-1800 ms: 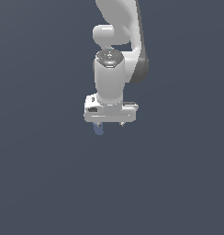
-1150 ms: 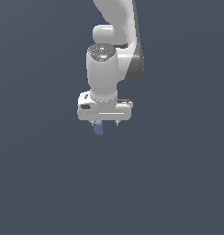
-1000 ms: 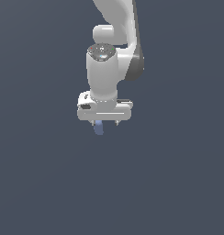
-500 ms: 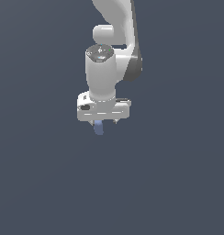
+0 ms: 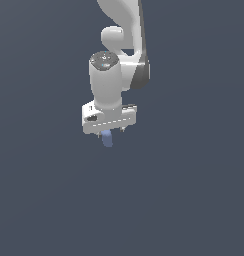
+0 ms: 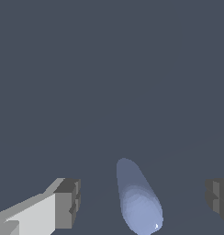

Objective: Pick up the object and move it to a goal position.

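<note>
Exterior view: a smooth white arm [image 5: 119, 60] with a rounded grey-capped wrist is pointing downward against a uniform slate-grey backdrop; no writing or brand mark is showing anywhere. The claw [image 5: 108, 134] is carrying a flat white rectangular body, and a matte periwinkle-blue capsule [image 5: 108, 139] with rounded ends is protruding just beneath it. Wrist view: the capsule [image 6: 137, 199] is lying between two blocky grey fingertips [image 6: 68, 202], with clear gaps on both sides, so the claw [image 6: 143, 202] is standing spread and touching nothing. The ground is appearing as one flat, featureless grey surface with no edges, seams or walls, and the capsule's height above it cannot be told.
</note>
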Robot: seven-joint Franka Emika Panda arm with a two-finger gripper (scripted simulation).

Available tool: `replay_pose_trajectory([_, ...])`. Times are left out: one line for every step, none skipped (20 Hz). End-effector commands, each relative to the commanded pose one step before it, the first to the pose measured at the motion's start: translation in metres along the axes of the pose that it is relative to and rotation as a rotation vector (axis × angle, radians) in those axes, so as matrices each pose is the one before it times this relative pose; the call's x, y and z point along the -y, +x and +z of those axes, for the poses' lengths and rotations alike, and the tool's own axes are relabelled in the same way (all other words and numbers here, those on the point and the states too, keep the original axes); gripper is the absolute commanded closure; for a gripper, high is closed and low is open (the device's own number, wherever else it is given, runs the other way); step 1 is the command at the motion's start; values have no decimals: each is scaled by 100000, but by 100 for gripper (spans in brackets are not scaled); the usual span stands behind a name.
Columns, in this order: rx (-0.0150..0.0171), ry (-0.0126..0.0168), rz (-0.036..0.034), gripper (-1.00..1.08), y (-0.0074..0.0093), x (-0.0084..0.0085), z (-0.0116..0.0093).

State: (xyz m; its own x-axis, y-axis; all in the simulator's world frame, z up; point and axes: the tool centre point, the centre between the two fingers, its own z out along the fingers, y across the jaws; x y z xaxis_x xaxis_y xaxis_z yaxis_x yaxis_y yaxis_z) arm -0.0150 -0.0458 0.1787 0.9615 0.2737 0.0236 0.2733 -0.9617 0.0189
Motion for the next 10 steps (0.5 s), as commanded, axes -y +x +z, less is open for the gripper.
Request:
replay_pose_trajectory([266,213,-5806,-92,-619,-204,371])
replay_pose_trajectory([102,91,-2320,-92,-252,-62,147])
replay_pose_trajectory([99,93,-2321,-92,-254,-54,147])
replay_pose_trajectory([96,95,-2322,-92,-255,-46,146])
replay_pose_trajectory([94,97,-2324,-92,-257,-39,145])
replay_pose_trajectory([91,99,-2324,-92,-258,-31,145])
replay_pose_trajectory([88,101,-2325,-92,-259,-23,144])
replay_pose_trajectory([85,103,-2326,-92,-259,-15,144])
replay_pose_trajectory([82,105,-2326,-92,-260,-7,143])
replay_pose_trajectory([80,107,-2327,-92,-260,1,143])
